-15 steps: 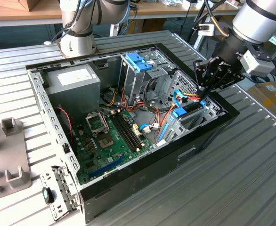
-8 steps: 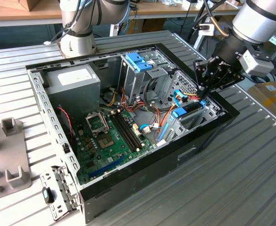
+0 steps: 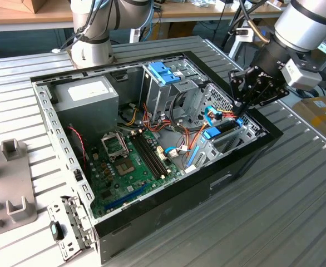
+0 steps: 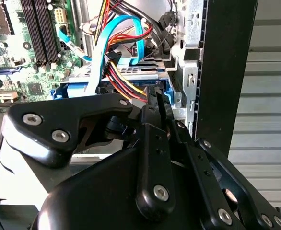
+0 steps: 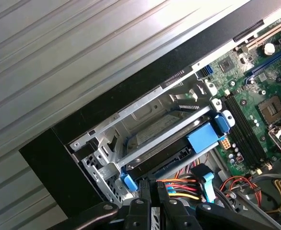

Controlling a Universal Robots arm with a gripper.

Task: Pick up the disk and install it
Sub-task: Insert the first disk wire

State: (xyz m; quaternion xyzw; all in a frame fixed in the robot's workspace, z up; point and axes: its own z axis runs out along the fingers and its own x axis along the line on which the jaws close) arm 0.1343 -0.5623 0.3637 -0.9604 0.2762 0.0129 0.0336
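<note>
Gripper: you will find the black gripper (image 3: 242,109) at the right of the exterior view, hanging over the open computer case (image 3: 168,214) at its right corner. In the second wrist view its black linkage fills the lower half of the frame, and the fingertips (image 4: 156,101) meet in a narrow point at centre. You can see them drawn together there, most likely with cables between them.

Disk: look just below the gripper in the exterior view. The disk (image 3: 225,129) sits in the drive bay (image 3: 251,129) at the right end of the case, its blue carrier frame showing on the near side. In the first wrist view it lies at centre, under a grey metal bar, with the blue frame (image 5: 205,135) toward the right. It is seated in the bay, not held.

Contact: the fingertips most likely grip the cables beside the disk.

Cables: a red, yellow and black bundle (image 5: 180,189) runs at the bottom centre of the first wrist view.

Motherboard: the green board (image 3: 131,164) fills the case floor at centre left in the exterior view.

Power-supply box: grey, white label, upper left of the case (image 3: 87,95).

Drive cage: upper centre, with a blue handle (image 3: 163,73) on top.

Table: ribbed metal (image 3: 285,211) under everything.
</note>
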